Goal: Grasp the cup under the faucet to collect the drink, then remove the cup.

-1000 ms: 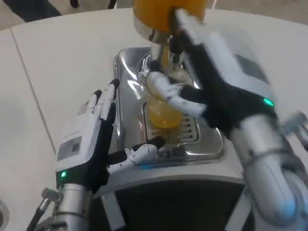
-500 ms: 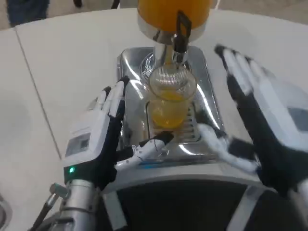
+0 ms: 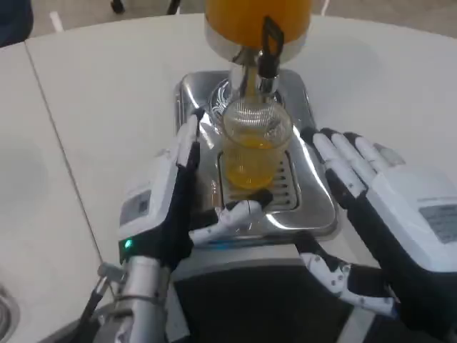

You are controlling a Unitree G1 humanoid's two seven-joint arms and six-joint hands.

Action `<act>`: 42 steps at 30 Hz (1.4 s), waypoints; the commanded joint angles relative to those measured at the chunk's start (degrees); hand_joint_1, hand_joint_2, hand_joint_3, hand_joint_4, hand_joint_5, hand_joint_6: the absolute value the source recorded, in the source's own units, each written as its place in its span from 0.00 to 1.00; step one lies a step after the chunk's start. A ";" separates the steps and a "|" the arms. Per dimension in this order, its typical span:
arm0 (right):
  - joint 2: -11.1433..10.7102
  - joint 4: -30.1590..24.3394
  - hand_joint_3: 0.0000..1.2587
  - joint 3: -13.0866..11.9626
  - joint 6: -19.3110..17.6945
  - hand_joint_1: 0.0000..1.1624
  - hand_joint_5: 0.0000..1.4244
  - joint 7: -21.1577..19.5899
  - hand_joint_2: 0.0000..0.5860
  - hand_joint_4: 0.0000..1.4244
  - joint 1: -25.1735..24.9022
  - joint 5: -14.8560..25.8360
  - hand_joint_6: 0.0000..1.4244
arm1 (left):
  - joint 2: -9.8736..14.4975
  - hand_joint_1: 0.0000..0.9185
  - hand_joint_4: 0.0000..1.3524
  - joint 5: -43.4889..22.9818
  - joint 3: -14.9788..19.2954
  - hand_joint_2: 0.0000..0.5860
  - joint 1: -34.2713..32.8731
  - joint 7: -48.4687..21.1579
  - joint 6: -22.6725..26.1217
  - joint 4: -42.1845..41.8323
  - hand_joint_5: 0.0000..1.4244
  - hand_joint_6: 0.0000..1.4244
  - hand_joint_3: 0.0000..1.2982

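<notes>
Head view: the cup, ribbed clear plastic partly filled with orange drink, stands on the shiny drip tray right under the faucet of the orange-filled dispenser at twelve o'clock. The left hand stands edge-on at the cup's nine o'clock, fingers straight and just beside the cup wall, thumb reaching across the tray at the cup's six o'clock; it is released, grasping nothing, though whether a fingertip touches the cup I cannot tell. The right hand lies at the cup's four o'clock, palm down, fingers spread, also released and apart from the cup. Small labels on the white backs of both hands are too blurred to read; a green light glows at the left wrist. All of it rests on the white table.

Compared with half a second ago, the left hand has come closer to the cup, and the right hand has dropped lower and further from the faucet. The cup has stayed put.
</notes>
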 commanded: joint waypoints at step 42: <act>2.80 5.35 0.00 -4.51 4.42 0.52 0.00 4.67 0.72 0.00 -1.85 -0.57 0.06 | -8.58 0.42 0.04 -6.29 -3.64 0.10 -19.18 12.12 -9.15 32.15 0.27 0.32 0.00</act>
